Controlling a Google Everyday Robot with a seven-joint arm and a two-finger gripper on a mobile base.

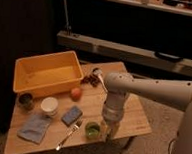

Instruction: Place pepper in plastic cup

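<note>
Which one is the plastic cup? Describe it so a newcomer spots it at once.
Start at the wooden table, front edge. The plastic cup sits there, right beside the claw, past the fork's tines. It is short, round and translucent green, unlike the white cup near the yellow bin.

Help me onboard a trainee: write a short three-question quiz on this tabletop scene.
1. True or false: the gripper hangs close beside the plastic cup, jaws shut.
2. What lies between the white cup and the plastic cup? A banana; B blue sponge; C bottle.
3. Name the colour of the bin.
Key: 1 true; 2 B; 3 yellow.
</note>
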